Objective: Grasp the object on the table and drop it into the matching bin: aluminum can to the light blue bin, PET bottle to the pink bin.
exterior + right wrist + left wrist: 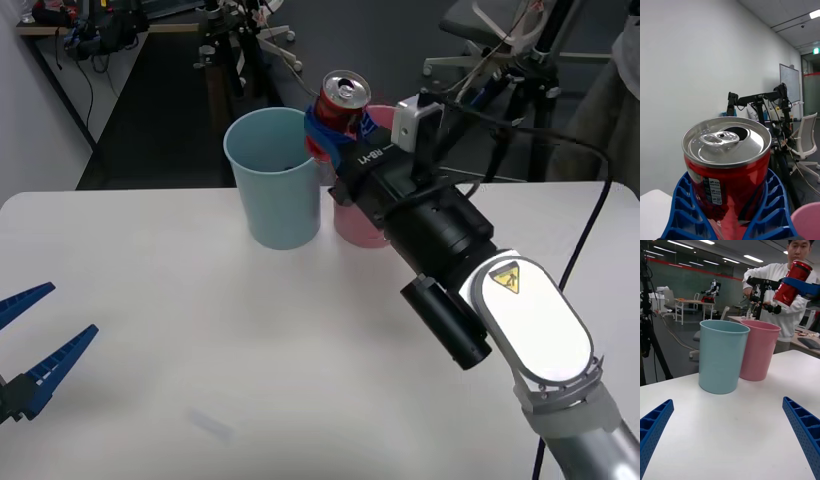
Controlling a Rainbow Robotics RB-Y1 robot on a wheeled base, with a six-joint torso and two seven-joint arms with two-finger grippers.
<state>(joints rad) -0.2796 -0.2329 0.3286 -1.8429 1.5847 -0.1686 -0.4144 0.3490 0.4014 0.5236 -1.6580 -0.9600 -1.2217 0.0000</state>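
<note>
The table [200, 330] spreads white under the light blue bin [274, 178], my landmark. The pink bin [357, 228] touches it on its right. My right gripper [335, 128] hangs above the seam between them, clamped around the aluminum can [342, 103], which tilts slightly, its tab already popped. It looks empty: light, thin-walled, slick, so I'd grip mid-body without crushing. My left gripper [30, 340] rests spread wide over the near table, well apart from the blue bin, holding nothing.
</note>
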